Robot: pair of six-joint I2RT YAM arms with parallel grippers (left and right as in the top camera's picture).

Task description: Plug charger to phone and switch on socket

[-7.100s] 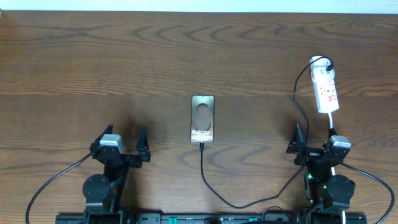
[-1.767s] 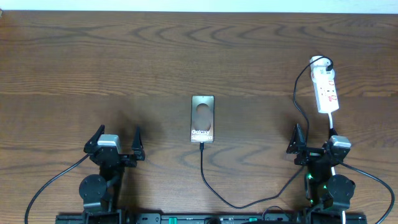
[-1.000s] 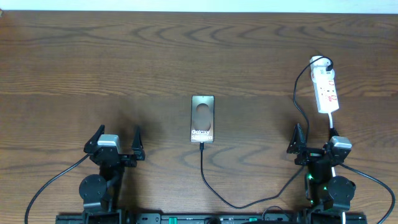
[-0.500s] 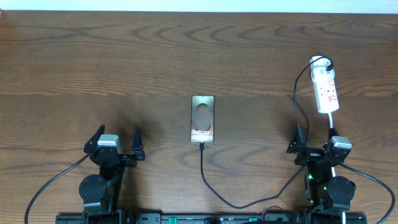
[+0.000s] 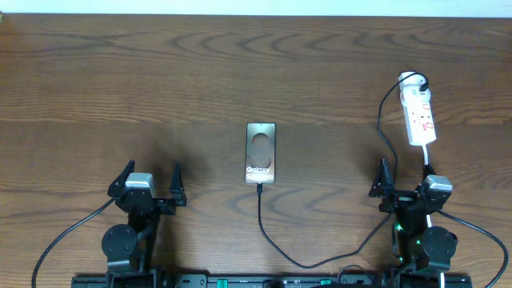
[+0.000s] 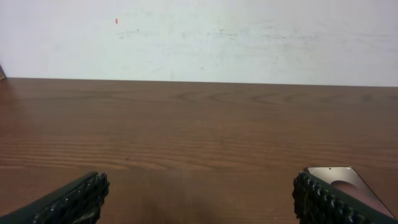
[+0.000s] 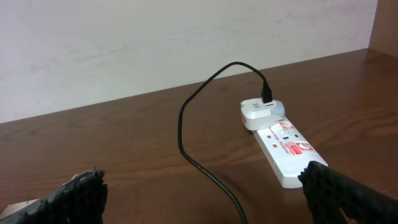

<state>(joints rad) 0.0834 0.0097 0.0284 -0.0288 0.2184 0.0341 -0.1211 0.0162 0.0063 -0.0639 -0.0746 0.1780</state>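
Phone (image 5: 261,153) flat at centre of dark wood-grain table (image 5: 160,80), charger (image 5: 264,232) tip at its near edge, cable looping right to socket (image 5: 419,118) far right; pale scuffed wall (image 6: 249,37) beyond; left end effector (image 5: 150,179) and right end effector (image 5: 406,187) near edge, gaping wide, empty.

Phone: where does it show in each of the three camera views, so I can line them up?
Overhead: phone lying at centre frame.
Left wrist: bottom right corner, partly behind a finger of the left gripper.
Right wrist: only a pale sliver at the bottom left edge, perhaps its corner; cannot tell.
Shared landmark: far edge of the table against the white wall, in all three.
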